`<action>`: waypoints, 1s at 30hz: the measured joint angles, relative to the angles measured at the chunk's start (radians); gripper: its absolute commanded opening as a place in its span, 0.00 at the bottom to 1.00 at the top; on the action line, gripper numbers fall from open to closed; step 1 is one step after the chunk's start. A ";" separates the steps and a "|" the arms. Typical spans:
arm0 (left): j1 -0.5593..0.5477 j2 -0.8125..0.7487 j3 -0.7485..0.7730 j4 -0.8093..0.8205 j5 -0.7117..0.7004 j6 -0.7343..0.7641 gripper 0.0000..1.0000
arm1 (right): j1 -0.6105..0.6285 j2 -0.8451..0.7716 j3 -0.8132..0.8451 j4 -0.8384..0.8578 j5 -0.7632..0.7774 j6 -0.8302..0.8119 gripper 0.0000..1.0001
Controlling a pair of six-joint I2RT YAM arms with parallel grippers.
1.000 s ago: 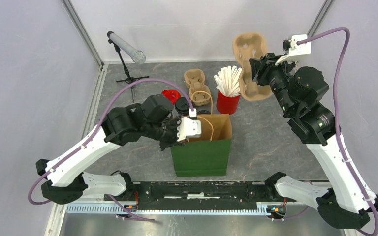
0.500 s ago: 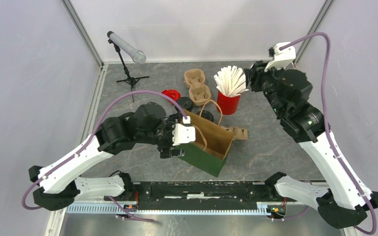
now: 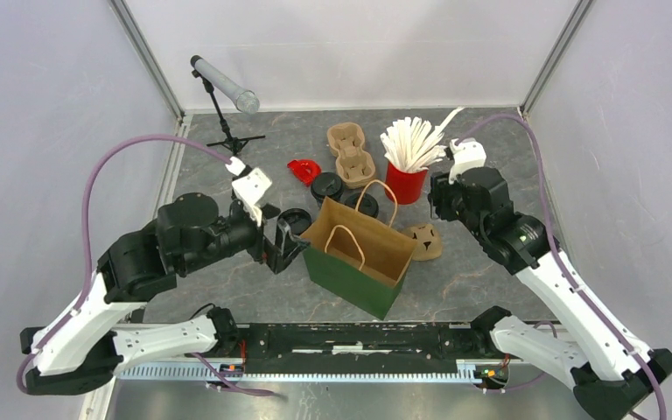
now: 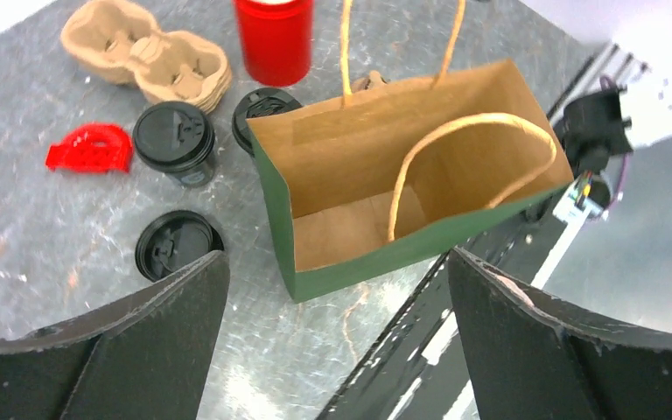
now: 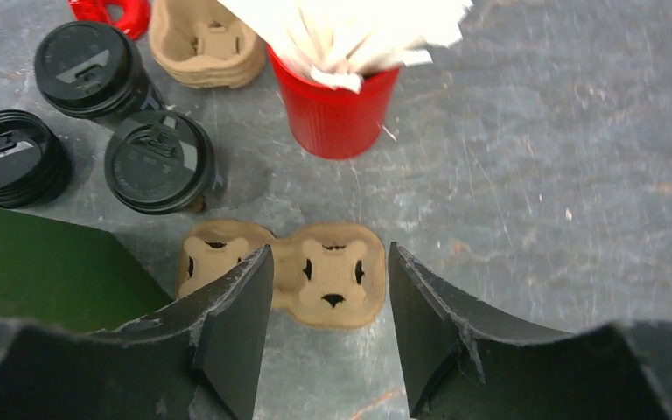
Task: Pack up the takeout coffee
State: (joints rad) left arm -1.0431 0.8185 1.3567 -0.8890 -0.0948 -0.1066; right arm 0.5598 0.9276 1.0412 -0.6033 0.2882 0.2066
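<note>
1. Hovering beside the green paper bag (image 3: pixel 354 280), the left gripper (image 3: pixel 287 245) is standing spread wide, gripping nothing.
2. The right gripper (image 5: pixel 328 302) is hanging parted and empty above the cup carrier (image 5: pixel 332 273), which is lying beside the bag.

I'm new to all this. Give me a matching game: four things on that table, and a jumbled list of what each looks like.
1 paper bag
2 red cup
3 lone cardboard carrier
4 coffee cup

A black lid on
B lying flat beside the bag
C open, nothing seen inside
D full of white sticks

Pairs: 1-C, 2-D, 3-B, 4-A
</note>
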 measured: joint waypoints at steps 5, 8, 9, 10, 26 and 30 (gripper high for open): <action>0.034 0.193 0.182 -0.130 -0.116 -0.178 0.89 | 0.000 -0.050 -0.048 -0.058 0.033 0.172 0.58; 0.090 0.352 0.290 -0.190 -0.129 -0.220 0.84 | -0.001 -0.081 -0.160 -0.046 0.000 0.300 0.58; 0.112 0.399 0.306 -0.206 -0.128 -0.230 0.83 | -0.002 -0.082 -0.206 -0.047 -0.011 0.335 0.58; 0.131 0.430 0.311 -0.218 -0.123 -0.232 0.82 | -0.003 -0.078 -0.237 -0.051 -0.019 0.358 0.58; 0.223 0.503 0.271 -0.313 0.082 -0.233 0.74 | -0.071 -0.041 -0.384 0.032 -0.106 0.481 0.54; 0.223 0.503 0.250 -0.314 0.099 -0.233 0.35 | -0.071 -0.026 -0.380 0.056 -0.121 0.452 0.62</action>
State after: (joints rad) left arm -0.8204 1.3212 1.6066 -1.2026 0.0040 -0.3401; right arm 0.4885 0.9012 0.6613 -0.5468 0.1673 0.6590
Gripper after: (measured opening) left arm 0.640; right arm 0.574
